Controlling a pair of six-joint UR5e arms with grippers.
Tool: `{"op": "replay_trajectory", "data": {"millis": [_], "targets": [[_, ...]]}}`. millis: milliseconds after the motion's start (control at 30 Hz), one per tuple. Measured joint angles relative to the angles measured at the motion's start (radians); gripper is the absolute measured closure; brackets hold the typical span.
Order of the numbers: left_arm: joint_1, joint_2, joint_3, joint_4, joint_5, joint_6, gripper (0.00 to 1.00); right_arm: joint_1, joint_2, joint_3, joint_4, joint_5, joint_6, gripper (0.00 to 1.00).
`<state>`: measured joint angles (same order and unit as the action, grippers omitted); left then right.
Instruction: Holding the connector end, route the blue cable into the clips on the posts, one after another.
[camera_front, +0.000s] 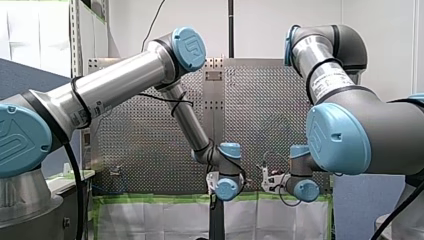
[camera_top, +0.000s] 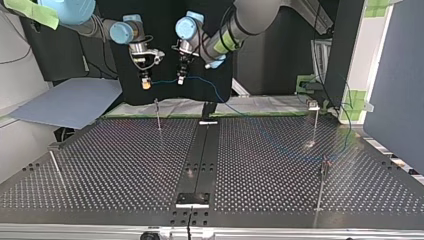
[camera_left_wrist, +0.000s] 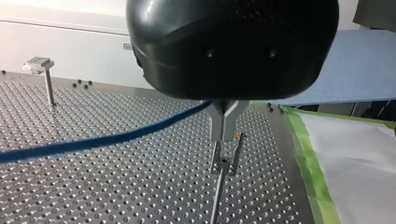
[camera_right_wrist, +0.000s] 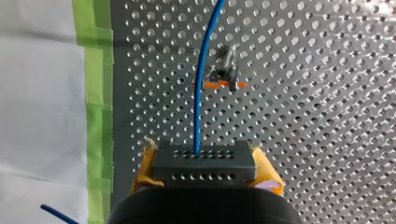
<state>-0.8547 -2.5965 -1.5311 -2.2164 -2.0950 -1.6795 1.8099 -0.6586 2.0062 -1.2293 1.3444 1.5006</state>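
The blue cable (camera_top: 165, 81) hangs in the air between my two grippers, then trails down to the perforated table (camera_top: 125, 165) at the top view's right. My right gripper (camera_right_wrist: 205, 169), with yellow pads (camera_right_wrist: 142, 168), is shut on the dark connector block (camera_right_wrist: 205, 156), and the cable (camera_right_wrist: 200, 88) leaves it ahead. My left gripper (camera_left_wrist: 224, 135) has its metal fingers shut on the cable (camera_left_wrist: 116, 137). A thin post with an orange-marked clip (camera_left_wrist: 225, 161) stands just below it. That clip (camera_right_wrist: 226, 77) lies just beside the cable ahead of my right gripper. Both grippers (camera_top: 145, 82) (camera_top: 180, 78) hover above the table's far edge.
More clip posts stand at the top view's right (camera_top: 316, 120) (camera_top: 324, 172), another leans at its left (camera_top: 55, 167), and one shows in the left wrist view (camera_left_wrist: 46, 79). A dark rail (camera_top: 200, 150) runs down the table's middle. White cloth edged with green tape (camera_left_wrist: 355, 163) borders the table.
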Motion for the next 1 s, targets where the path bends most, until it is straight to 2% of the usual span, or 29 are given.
{"op": "replay_trajectory", "data": {"millis": [200,467,633,833,1000], "targets": [[-0.011,-0.048,0.058,-0.054,-0.011,0.005,1.00,-0.001,0.000,-0.013,0.004,-0.001,0.000,1.00],[-0.010,-0.062,0.135,-0.096,-0.028,0.005,1.00,-0.013,0.004,-0.029,0.003,0.003,0.003,1.00],[-0.006,-0.074,0.163,-0.109,-0.030,0.006,1.00,-0.028,0.038,-0.052,0.007,0.010,0.004,1.00],[-0.019,-0.121,0.221,-0.157,-0.039,0.006,1.00,-0.046,0.082,-0.090,0.035,0.014,-0.013,1.00],[-0.024,-0.132,0.272,-0.175,-0.042,0.005,1.00,-0.052,0.089,-0.104,0.047,0.010,-0.023,1.00]]}}
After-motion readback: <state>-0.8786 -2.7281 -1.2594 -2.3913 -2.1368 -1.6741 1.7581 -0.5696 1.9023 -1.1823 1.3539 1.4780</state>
